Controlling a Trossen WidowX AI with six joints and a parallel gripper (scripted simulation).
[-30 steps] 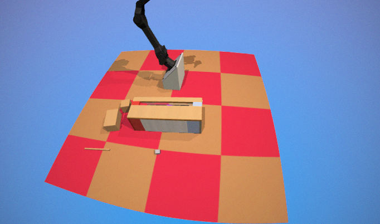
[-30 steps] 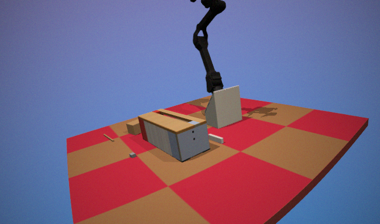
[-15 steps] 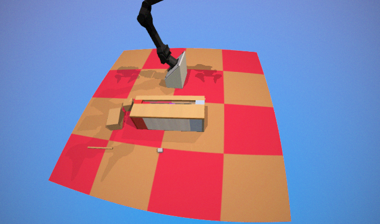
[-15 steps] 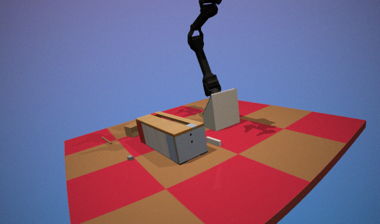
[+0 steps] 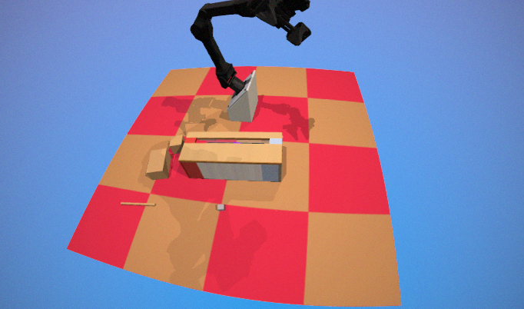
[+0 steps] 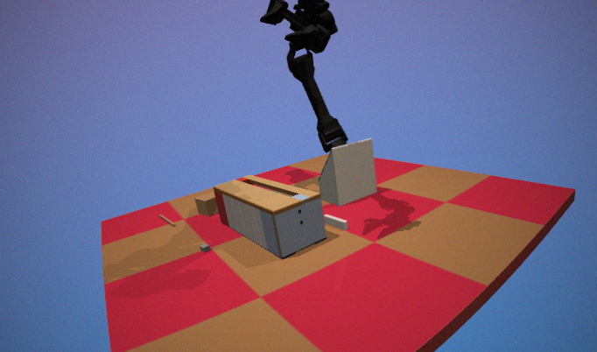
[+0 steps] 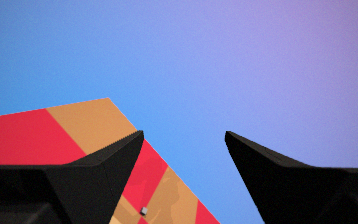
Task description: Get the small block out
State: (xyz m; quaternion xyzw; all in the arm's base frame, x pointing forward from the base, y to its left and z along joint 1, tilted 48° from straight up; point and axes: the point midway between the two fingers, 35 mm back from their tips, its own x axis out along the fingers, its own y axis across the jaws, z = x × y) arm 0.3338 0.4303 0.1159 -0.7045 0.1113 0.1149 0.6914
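The long box (image 5: 230, 154) (image 6: 253, 197) stands upright on the checkered table, with a wooden top, a narrow top slot, a red end and a pale blue end. A small purple patch (image 5: 237, 143) shows through the slot; whether it is the block on the shelf I cannot tell. A small grey cube (image 5: 220, 207) (image 6: 205, 248) (image 7: 144, 211) lies on the table outside the box, on the side away from the arm's base. My gripper (image 7: 184, 134) (image 6: 275, 30) is open and empty, high above the table and well away from the box. The shelf and pocket are hidden.
Two wooden blocks (image 5: 157, 163) (image 5: 176, 143) stand beside the box's red end. A thin stick (image 5: 138, 204) (image 6: 167, 220) lies beyond them. A white bar (image 6: 336, 221) lies between the box and the grey wedge-shaped base (image 5: 246, 104) (image 6: 354, 172) under the arm.
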